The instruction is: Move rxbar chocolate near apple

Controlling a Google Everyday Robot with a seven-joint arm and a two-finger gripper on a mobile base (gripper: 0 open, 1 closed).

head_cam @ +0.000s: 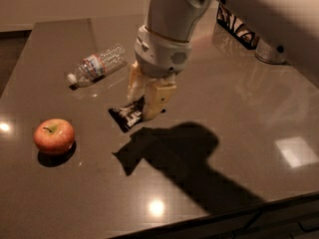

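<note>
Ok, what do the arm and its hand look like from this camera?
The arm is a thick, smooth, off-white rounded shell, ending in a light-grey wrist collar. Below it the hand has two blocky cream-yellow fingers. No cables show. It sits over the middle of the dark glossy table, at the black glossy-wrapped snack bar.

You're looking at what reads as a kitchen or break-room counter [75,193]. It has a dark, polished, stone-like top that mirrors ceiling lights at 6 and 4 o'clock, with a plain pale wall [75,4] behind it at 11 o'clock. Food and drink lie on it: a bottle [97,64] at 10 o'clock, an apple [54,136] at 8 o'clock, and a printed bag [234,26] at 1 o'clock beside a round metal object [269,51]. Just left of centre, the gripper [143,108] hangs over the counter, fingers [158,96] closed on one end of a bar [125,117].
</note>
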